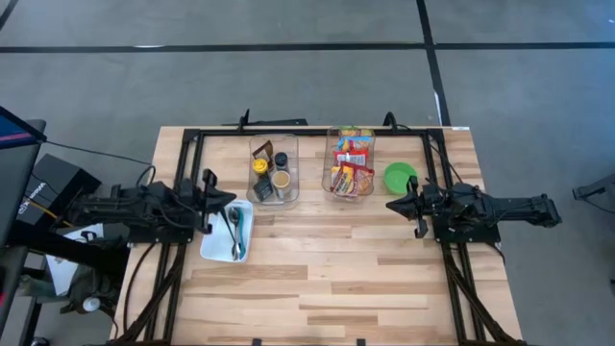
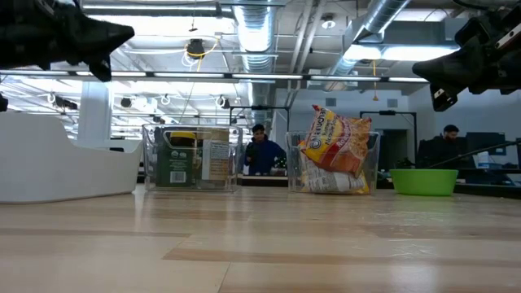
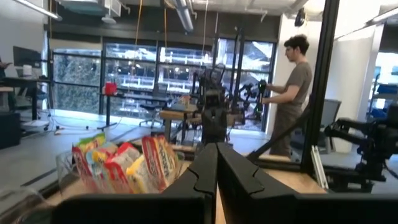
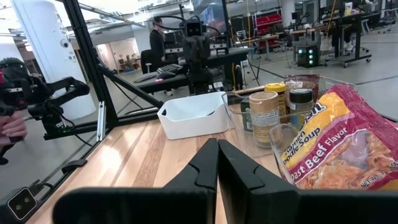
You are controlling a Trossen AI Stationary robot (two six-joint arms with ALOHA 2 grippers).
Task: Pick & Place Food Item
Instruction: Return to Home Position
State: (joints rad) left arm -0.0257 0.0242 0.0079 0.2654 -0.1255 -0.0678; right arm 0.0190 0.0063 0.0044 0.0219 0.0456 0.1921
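Several food packets [image 1: 352, 165] stand upright in a clear bin [image 1: 338, 183] at the table's far middle; the front one [image 4: 336, 149] is a yellow and red noodle bag [image 2: 335, 146]. The packets also show in the left wrist view [image 3: 124, 168]. My left gripper [image 1: 233, 200] is shut and holds nothing, hovering at the table's left edge over the white tray's far end. My right gripper [image 1: 390, 205] is shut and holds nothing, hovering at the right, just on the near side of the green bowl [image 1: 401, 177]. Both point toward the table's middle [image 3: 216, 146] [image 4: 217, 142].
A second clear bin [image 1: 274, 168] with jars and bottles [image 4: 264, 115] stands left of the food bin. A white tray [image 1: 228, 231] holding spoons lies at the left. Bare wood spreads over the near half [image 1: 327, 279]. A black frame [image 1: 307, 132] borders the table. People stand beyond [image 3: 298, 93].
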